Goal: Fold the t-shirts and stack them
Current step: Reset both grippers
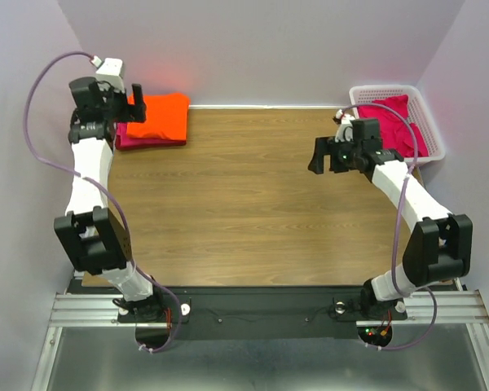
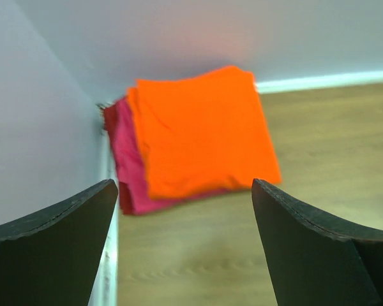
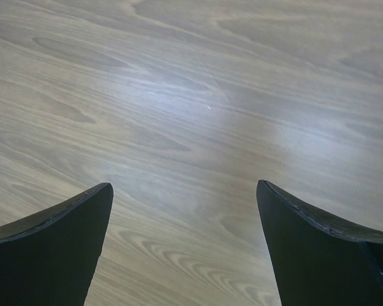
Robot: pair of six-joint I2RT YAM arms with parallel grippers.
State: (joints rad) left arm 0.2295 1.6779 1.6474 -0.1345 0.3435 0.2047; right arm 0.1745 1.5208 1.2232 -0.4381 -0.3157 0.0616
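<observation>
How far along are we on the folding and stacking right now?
Done: a folded orange t-shirt lies on folded magenta cloth in the far left corner. In hand: nothing; the left tool hangs open by that stack, the right tool open over bare table. Left: loose magenta cloth in the white basket, not yet folded or stacked.

A robotics lab cell: plain pale-grey walls [image 1: 261,49] box in a wood-grain laminate table [image 1: 244,220], with ribbed aluminium mounting rails [image 1: 81,309] along its near edge.
</observation>
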